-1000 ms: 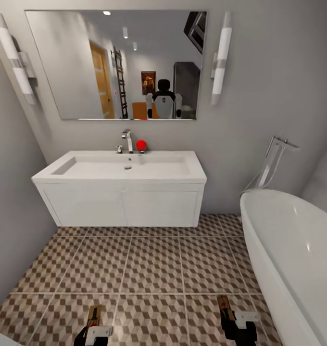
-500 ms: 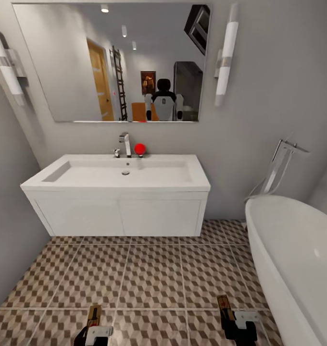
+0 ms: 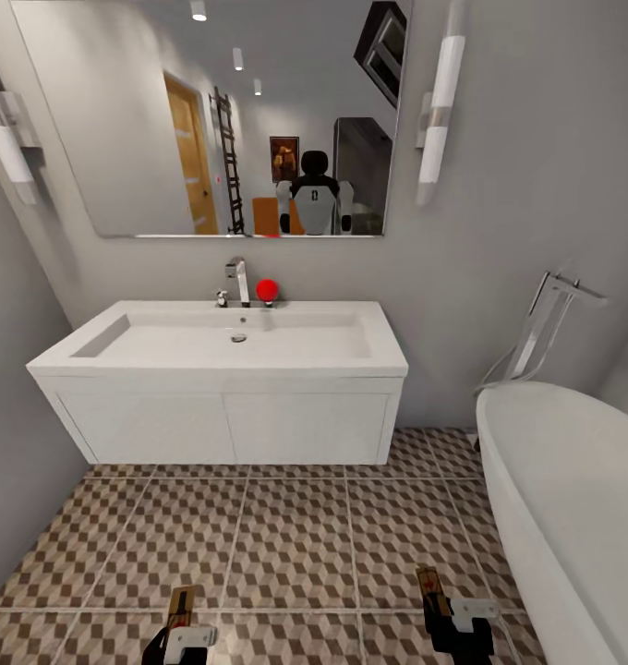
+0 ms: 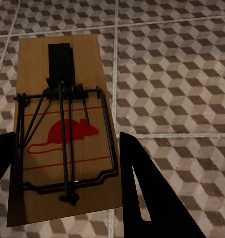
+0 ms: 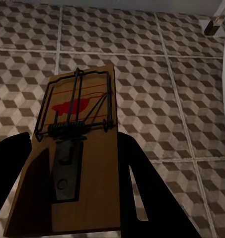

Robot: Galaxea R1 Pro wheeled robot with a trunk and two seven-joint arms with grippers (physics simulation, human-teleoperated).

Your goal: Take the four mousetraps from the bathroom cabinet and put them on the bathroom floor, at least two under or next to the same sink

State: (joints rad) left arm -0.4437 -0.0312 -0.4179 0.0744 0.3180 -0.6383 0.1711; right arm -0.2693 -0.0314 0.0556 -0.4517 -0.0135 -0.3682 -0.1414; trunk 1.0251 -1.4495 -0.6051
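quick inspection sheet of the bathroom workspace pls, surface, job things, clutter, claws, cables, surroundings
surface: bathroom floor, cube-pattern tiles, pale grout lines
job's things: one mousetrap between the left claw's fingers, another mousetrap between the right claw's fingers; both above the tiles
clutter: red ball beside the faucet
claws: left claw shut on a trap; right claw shut on a trap
cables: nothing seen
surroundings: white sink on a wall-hung vanity, mirror, two wall lights, bathtub on the right
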